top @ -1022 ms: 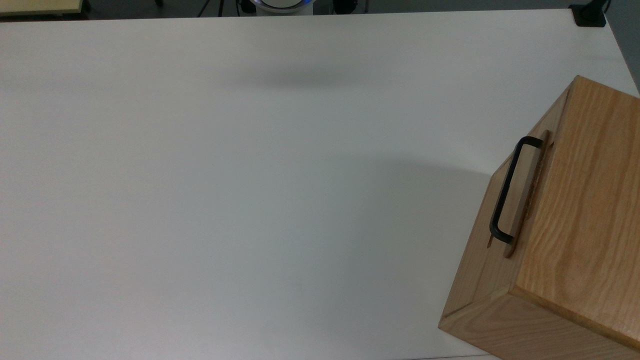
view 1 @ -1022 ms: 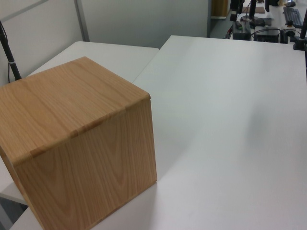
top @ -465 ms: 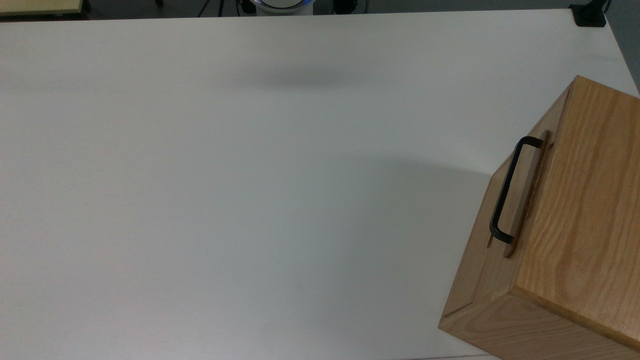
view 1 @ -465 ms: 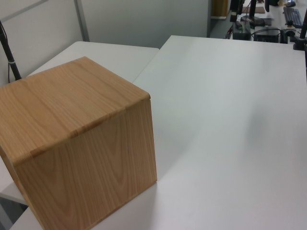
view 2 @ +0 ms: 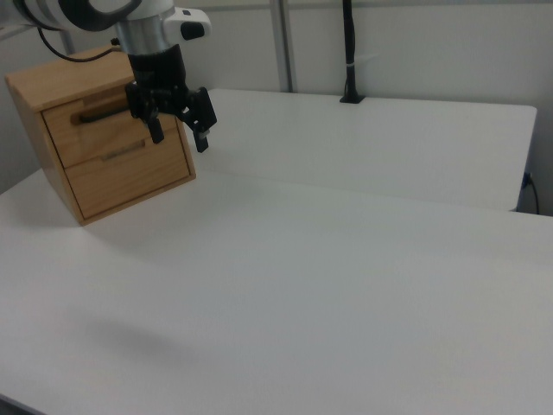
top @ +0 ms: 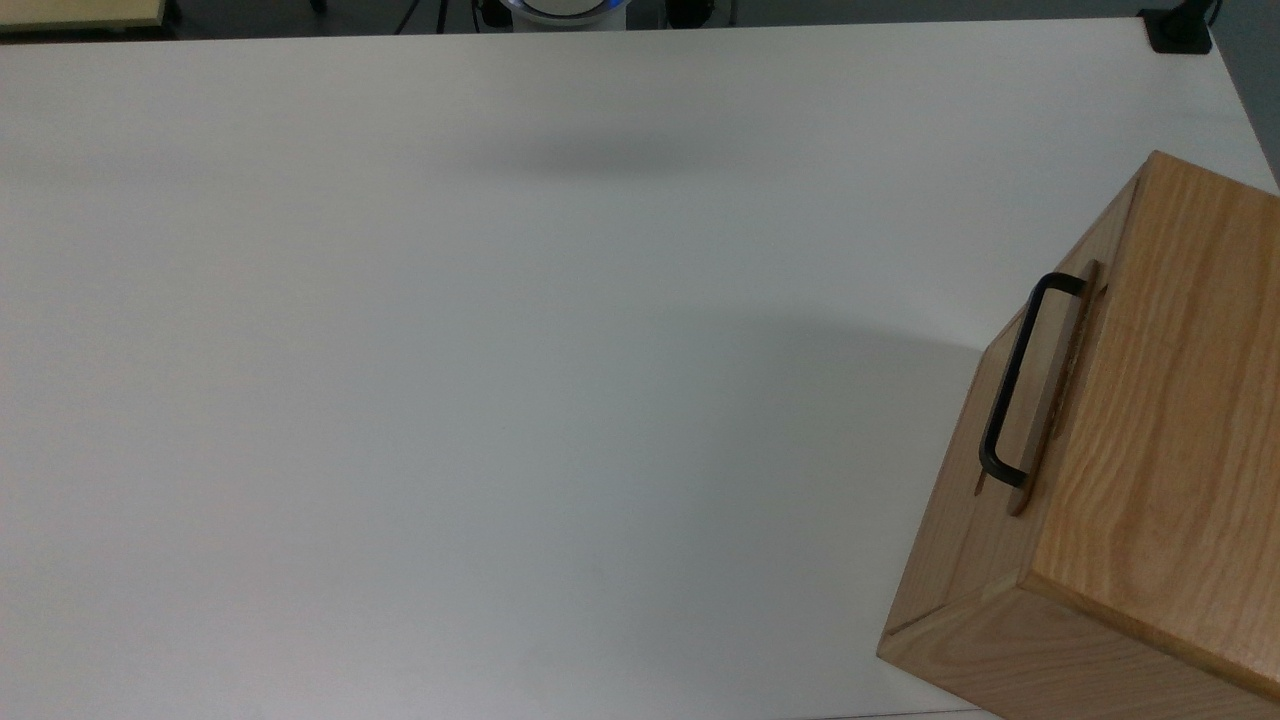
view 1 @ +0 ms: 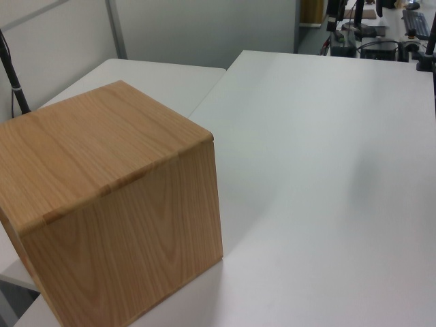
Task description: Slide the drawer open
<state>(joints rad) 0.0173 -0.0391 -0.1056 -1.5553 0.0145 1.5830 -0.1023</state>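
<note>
The drawer (top: 1057,385) sits in a light wooden cabinet (top: 1160,420) at the top view's right edge, its front close against the cabinet face. Its thin black bar handle (top: 1010,385) points toward the open table. In the right view the drawer (view 2: 86,134) is the cabinet's upper one, with the handle (view 2: 97,112) across it. My gripper (view 2: 179,134) hangs open in the air, overlapping the cabinet's right edge in the right view and holding nothing. The left view shows the cabinet (view 1: 116,204) from its plain back and side.
The cabinet stands on a wide white table (top: 500,350). A lower drawer front (view 2: 130,177) lies under the handled one. The robot base (top: 565,8) is at the top view's far edge, a black clamp (top: 1180,30) at the corner, and a black post (view 2: 350,52) behind.
</note>
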